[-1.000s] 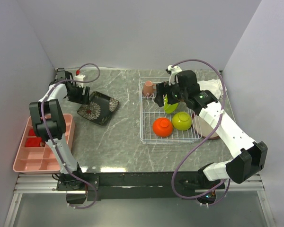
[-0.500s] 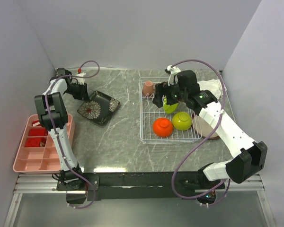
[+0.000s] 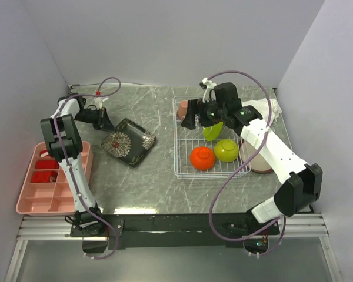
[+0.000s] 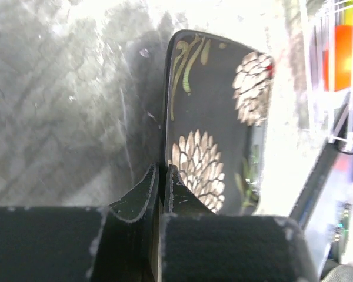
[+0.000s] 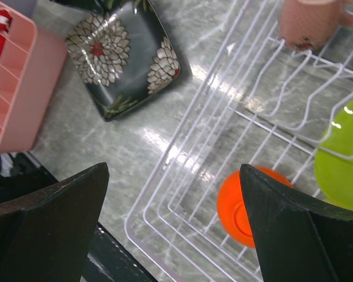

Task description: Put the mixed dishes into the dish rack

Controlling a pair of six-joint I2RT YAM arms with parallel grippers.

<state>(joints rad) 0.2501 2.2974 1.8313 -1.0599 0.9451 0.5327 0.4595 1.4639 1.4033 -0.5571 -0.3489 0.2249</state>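
1. The black floral square plate lies on the grey marbled counter, between the pink divided tray and the white wire dish rack, clear of both.
2. The left tool is pinched nearly closed on the plate's far-left rim, with one finger above the rim and one below it. Whether the plate is fully off the counter cannot be told.
3. The step in hand appears to be lifting this plate and carrying it to the rack.
4. To do this well:
   - The grip is on a thin edge only, so the plate could pivot or slip. A slow lift would be wise.
   - The plate should clear the rack's wire wall.
   - It should then go edge-down between prongs in the open middle-left section, away from the other arm.
5. The left arm rises from its base to a high elbow over the tray and reaches toward the far-left corner. Its wrist bends right toward the plate.
6. The right tool is spread wide and holds nothing. It hovers over the rack's far-left part, near a salmon cup.
7. The rack already holds an orange bowl, a lime green bowl and a lime green plate.
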